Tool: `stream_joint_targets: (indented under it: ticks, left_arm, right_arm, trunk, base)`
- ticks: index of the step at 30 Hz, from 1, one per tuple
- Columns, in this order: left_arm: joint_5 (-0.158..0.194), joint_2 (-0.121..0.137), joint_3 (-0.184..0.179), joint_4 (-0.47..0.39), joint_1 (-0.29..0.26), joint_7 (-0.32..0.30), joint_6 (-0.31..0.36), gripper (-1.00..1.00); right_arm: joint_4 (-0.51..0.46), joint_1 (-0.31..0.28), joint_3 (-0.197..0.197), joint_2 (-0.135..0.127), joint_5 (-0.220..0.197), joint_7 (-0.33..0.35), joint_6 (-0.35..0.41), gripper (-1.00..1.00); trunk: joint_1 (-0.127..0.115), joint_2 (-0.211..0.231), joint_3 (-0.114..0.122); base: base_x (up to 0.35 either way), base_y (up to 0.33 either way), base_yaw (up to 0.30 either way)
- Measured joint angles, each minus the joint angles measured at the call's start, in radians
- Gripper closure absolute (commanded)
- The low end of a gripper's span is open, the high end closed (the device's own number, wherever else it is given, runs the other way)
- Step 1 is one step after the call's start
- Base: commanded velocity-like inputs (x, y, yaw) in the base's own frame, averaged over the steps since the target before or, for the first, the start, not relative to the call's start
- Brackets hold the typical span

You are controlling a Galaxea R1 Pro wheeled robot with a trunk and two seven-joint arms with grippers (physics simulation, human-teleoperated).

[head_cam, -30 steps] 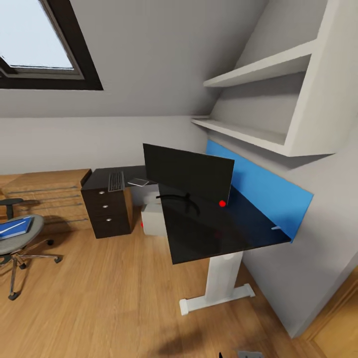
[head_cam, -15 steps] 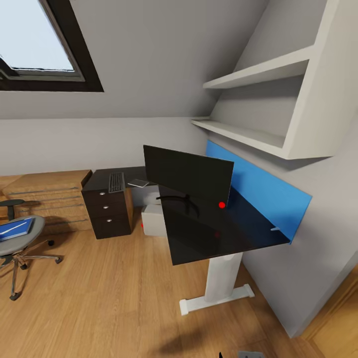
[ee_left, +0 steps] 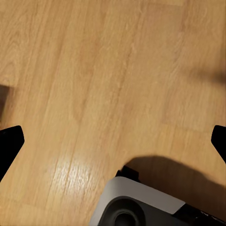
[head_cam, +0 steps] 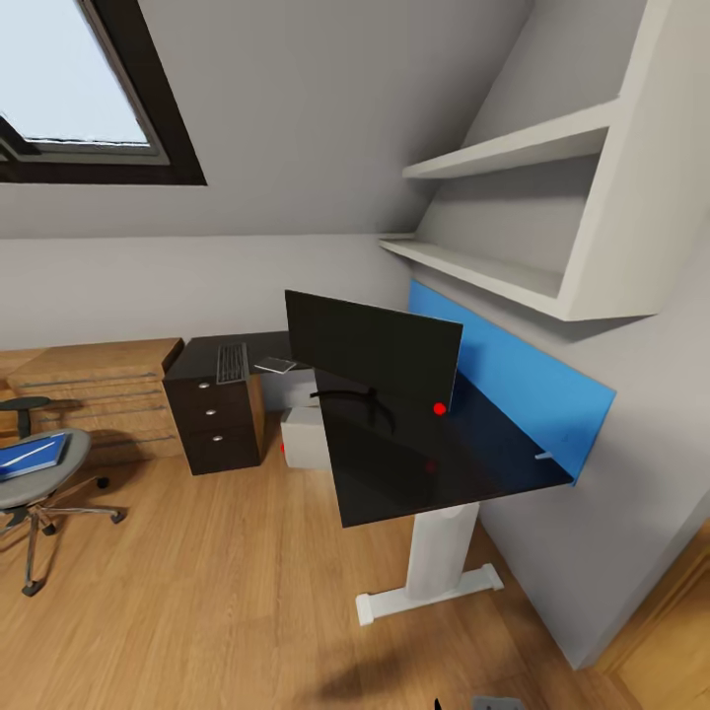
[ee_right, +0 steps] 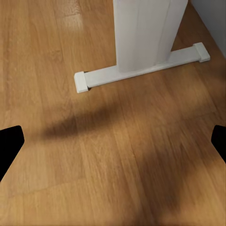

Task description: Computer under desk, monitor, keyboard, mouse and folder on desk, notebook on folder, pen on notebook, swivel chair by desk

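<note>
The desk [head_cam: 434,463] runs along the right wall, its long axis leading away from the camera, blue back panel against the wall. The monitor [head_cam: 373,353] stands on it, its wide screen set across the desktop and turned slightly askew, ring base on the black top. A thin white stick near the panel looks like the pen [head_cam: 543,455], though it is too small to be sure. Under the desk's far part sits the computer [head_cam: 304,437], a light grey box on the floor. The keyboard [head_cam: 231,362] lies on the dark drawer unit [head_cam: 214,419], its length pointing away from the camera; just beside it lies a small pale flat thing [head_cam: 275,365]. The swivel chair [head_cam: 35,473] stands well apart from the desk at the left edge, holding the blue folder [head_cam: 33,455] on its seat. Left gripper [ee_left: 113,141] and right gripper [ee_right: 113,141] hang over the wooden floor, fingertips spread wide apart, holding nothing
</note>
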Motion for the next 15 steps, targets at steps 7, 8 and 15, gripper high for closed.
stream_joint_targets:
  ticks: [7,8,15]
  left_arm:
    - [0.000,0.003,0.000,0.000,0.000,0.002,-0.002,-1.00]
    - [0.000,0.003,0.000,0.000,0.000,0.003,-0.002,-1.00]
    - [0.000,0.004,0.000,0.000,0.000,0.005,-0.007,-1.00]
  right_arm:
    - [0.000,0.000,0.000,0.000,0.000,0.000,0.000,-1.00]
    - [0.000,0.000,0.000,0.000,0.000,0.000,0.000,-1.00]
    - [0.000,0.000,0.000,0.000,0.000,0.000,0.000,-1.00]
  trunk:
    - [-0.027,0.049,0.022]
    - [-0.031,0.056,0.025]
    - [-0.050,0.092,0.041]
  base:
    - [0.000,0.000,0.000]
    - [0.000,0.000,0.000]
    - [0.000,0.000,0.000]
